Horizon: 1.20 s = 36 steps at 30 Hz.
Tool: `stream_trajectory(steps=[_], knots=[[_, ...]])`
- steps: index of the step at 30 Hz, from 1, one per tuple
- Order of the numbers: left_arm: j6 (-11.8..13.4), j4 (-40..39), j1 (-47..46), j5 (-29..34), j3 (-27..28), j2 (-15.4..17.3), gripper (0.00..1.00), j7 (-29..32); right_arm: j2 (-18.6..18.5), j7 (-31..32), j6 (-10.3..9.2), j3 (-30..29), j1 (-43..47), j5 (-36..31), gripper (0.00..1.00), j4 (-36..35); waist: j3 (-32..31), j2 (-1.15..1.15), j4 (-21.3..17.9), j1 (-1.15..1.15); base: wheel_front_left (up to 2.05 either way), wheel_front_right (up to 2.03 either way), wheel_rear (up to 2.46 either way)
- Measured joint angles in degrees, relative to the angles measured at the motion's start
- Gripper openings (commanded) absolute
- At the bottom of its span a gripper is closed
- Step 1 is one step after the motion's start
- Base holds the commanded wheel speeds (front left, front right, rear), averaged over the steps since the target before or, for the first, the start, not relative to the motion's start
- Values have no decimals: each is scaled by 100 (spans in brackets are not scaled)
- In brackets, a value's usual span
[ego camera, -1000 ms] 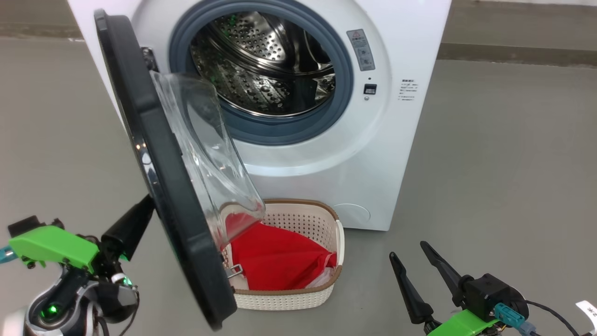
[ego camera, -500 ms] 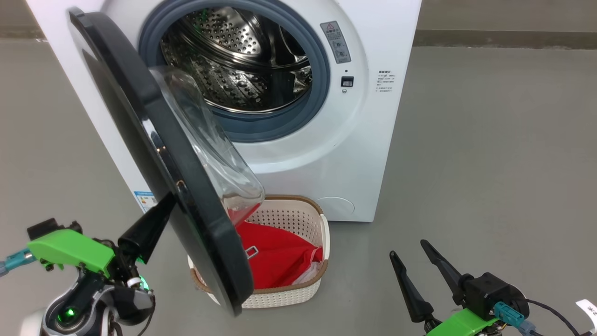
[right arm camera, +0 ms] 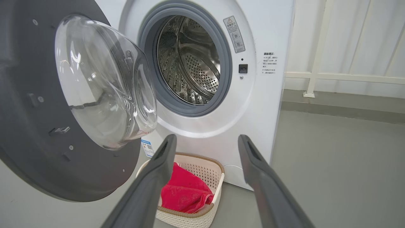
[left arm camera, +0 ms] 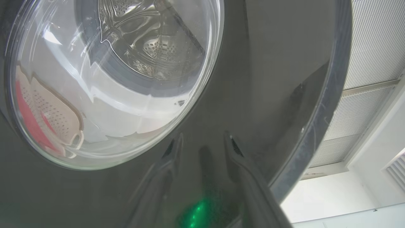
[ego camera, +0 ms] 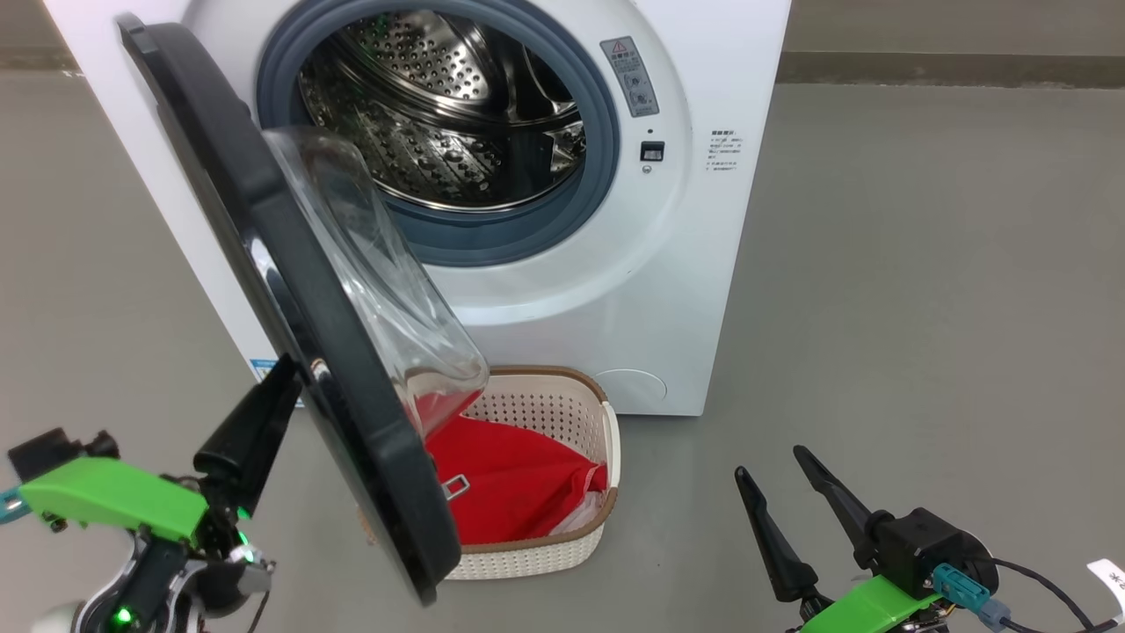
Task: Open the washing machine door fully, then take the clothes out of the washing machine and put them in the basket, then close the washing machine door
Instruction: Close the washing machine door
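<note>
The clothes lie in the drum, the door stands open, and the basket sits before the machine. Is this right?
No. The clothes lie in the basket, not the drum, as the head view shows. The door stands open; the basket sits before the machine.

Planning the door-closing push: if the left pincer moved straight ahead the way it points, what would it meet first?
The washing machine door: the left pincer points at its glossy black outer rim, beside the glass bowl, with the fingertips very close. Whether they touch it is unclear.
</note>
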Motion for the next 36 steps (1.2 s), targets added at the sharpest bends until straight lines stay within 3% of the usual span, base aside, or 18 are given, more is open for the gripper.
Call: stream_trajectory(steps=[4, 9, 14, 18, 23, 31, 36], knots=[[-441, -14, 189, 318, 47, 70, 100, -413, 0, 0, 0, 0, 0, 1, 100, 4, -23, 0, 9, 0, 0, 0, 0], [-1143, -75, 636, 1504, 57, 450, 100, -1333, 0, 0, 0, 24, -7, 9, 100, 10, -48, 0, -43, 0, 0, 0, 0], [-1410, -169, 1048, 2895, -223, 717, 100, -2455, -1, 0, 0, 20, -48, 10, 100, 10, -61, 0, -68, 0, 0, 0, 0], [-1450, -143, 1369, 4543, -547, 1143, 100, -3701, -1, 0, 0, 7, -48, 67, 100, -4, -64, 0, -101, 0, 0, 0, 0], [-1434, 82, 1646, 6012, -810, 1191, 100, -4151, -2, 0, 0, 10, -48, 68, 100, -35, -72, 0, -140, 0, 0, 0, 0], [-1366, -171, 2028, 7077, -185, 583, 100, -4152, -2, 0, 0, -2, -48, 148, 100, -110, -58, 0, -179, 0, 0, 0, 0], [-1402, -192, 2269, 7515, -85, 320, 100, -4152, -2, 0, 0, -5, -48, 153, 100, -146, -71, 0, -191, 0, 0, 0, 0]])
